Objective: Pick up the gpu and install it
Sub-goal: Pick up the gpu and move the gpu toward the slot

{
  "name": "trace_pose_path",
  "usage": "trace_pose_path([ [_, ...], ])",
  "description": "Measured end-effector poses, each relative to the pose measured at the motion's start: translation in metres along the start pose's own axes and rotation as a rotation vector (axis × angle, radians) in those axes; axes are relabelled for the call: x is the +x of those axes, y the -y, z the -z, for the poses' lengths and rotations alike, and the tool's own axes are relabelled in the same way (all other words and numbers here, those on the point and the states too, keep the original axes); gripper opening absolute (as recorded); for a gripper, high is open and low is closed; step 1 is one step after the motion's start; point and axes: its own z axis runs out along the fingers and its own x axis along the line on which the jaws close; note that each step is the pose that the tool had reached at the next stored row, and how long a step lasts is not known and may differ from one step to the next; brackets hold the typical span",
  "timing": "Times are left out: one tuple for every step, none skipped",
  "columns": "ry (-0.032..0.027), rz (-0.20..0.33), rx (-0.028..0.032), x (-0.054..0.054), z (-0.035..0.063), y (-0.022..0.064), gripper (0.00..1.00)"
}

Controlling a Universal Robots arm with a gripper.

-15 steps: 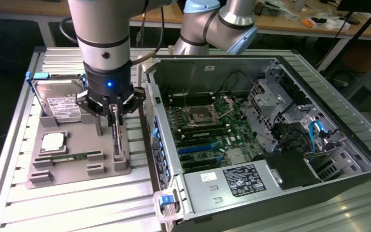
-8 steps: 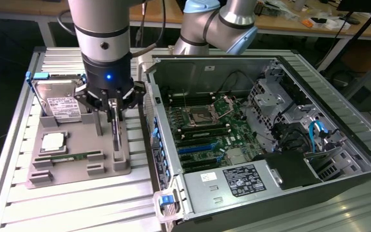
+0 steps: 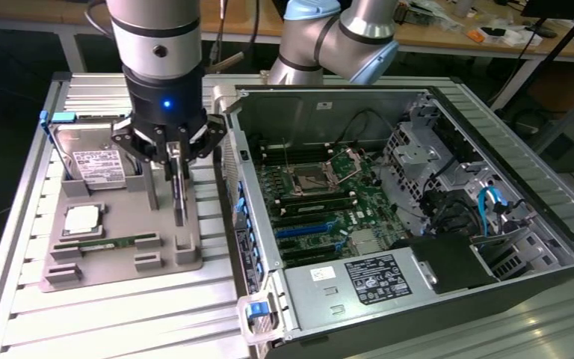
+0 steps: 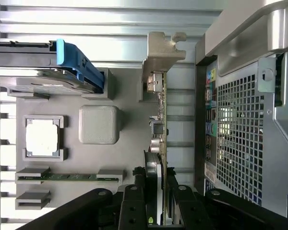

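The gpu is a thin black card held on edge, its long side hanging down over the grey parts tray. My gripper is shut on its upper end. From the wrist, the gpu shows edge-on with its silver end bracket at the far end, and my gripper clamps it between two black fingers. I cannot tell whether the card's lower end still touches the tray. The open computer case lies just to the exterior view's right of the card.
On the tray lie a silver hard drive, a processor chip and a green RAM stick. Inside the case, the motherboard shows blue expansion slots. The case's rear panel stands close beside the card.
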Motion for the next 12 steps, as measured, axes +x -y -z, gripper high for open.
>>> trace_pose_path([
  [0.0,0.0,0.0,0.0,0.0025,-0.0001,0.27],
  [0.0,0.0,0.0,0.0,0.0048,-0.0002,0.27],
  [0.0001,0.0,0.0,0.0,0.0073,-0.0004,0.27],
  [0.0,0.0,0.0,0.0,0.0094,-0.0005,0.27],
  [0.0,0.0,0.0001,0.0,0.0117,-0.0007,0.27],
  [0.0,0.0,0.0,0.0,0.0139,-0.0008,0.27],
  [0.0,0.0,0.0001,0.0,0.0166,-0.001,0.27],
  [0.0001,0.0,0.0,0.0,0.0188,-0.0011,0.27],
  [0.0001,0.0,0.0,-0.001,0.0211,-0.0013,0.27],
  [0.0001,0.0,0.0,-0.001,0.0238,-0.0014,0.27],
  [0.0,0.0,0.0001,-0.001,0.0268,-0.0016,0.27],
  [0.0,0.0,0.0,-0.001,0.029,-0.0017,0.27],
])
